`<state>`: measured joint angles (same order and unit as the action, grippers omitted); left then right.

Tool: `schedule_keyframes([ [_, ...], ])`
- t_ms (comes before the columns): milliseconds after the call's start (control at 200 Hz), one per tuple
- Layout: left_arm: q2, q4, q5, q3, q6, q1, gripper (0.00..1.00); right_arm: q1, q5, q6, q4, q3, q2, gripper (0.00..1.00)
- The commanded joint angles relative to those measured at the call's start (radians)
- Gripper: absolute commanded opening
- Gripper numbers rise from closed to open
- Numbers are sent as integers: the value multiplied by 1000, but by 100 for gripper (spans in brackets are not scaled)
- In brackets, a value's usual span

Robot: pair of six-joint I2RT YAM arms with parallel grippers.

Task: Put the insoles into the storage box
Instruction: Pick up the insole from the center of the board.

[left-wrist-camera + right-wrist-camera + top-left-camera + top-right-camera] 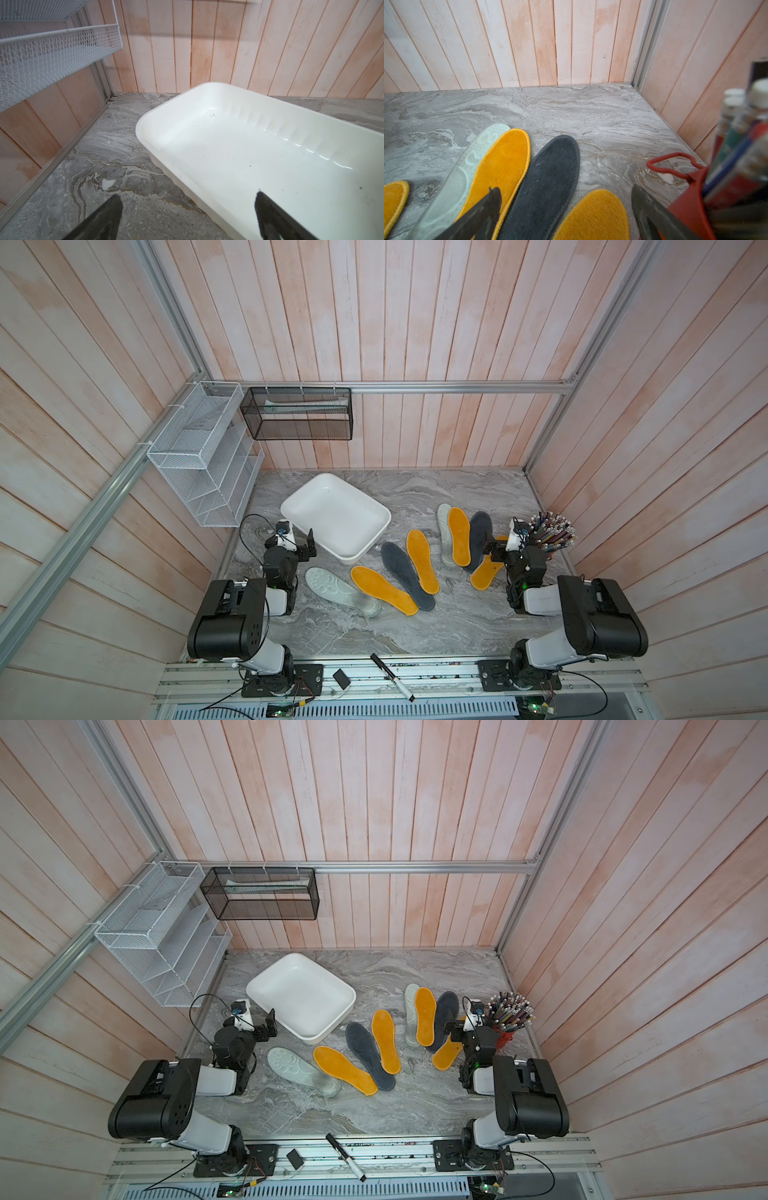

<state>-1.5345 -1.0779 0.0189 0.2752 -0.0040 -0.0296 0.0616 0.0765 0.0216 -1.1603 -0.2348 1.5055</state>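
The white storage box [336, 514] [301, 994] stands empty at the back left of the marble table. Eight insoles lie flat to its right and front: a pale one [340, 591], orange [382, 589], dark grey [405, 572], orange [422, 560], then a pale [444, 531], orange [459, 535], dark grey [480, 535] and orange [486, 572] cluster. My left gripper [309, 545] [188, 194] is open beside the box's [249, 145] near left rim. Over the dark grey [550, 176] and orange [596, 216] insoles, my right gripper [490, 549] [564, 188] hangs open and holds nothing.
A white wire rack [203, 456] and a black mesh basket [297, 414] hang on the back-left walls. A red cup of pens [548, 531] [687, 207] stands close by the right gripper. A marker [392, 676] and a small black block [341, 678] lie on the front rail.
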Motion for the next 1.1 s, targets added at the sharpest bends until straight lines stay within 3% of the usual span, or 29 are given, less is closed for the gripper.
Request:
schedule_keyframes([
  [0,-10,-20,10,19,-8,6,100,0,-1,-12,-25,-17,10,99],
  [540,-8,-22,10,18,-7,5,100,1,13,-13,31,-43,-15,99],
  [690,5,-18,-47,22,-5,25,100,1,23,-16,200,-126,-50,99],
  [875,78,151,-134,84,47,89,100,-8,60,-25,405,-240,-107,98],
  [1095,156,183,-259,63,47,140,100,-42,170,-5,622,-366,-134,99],
])
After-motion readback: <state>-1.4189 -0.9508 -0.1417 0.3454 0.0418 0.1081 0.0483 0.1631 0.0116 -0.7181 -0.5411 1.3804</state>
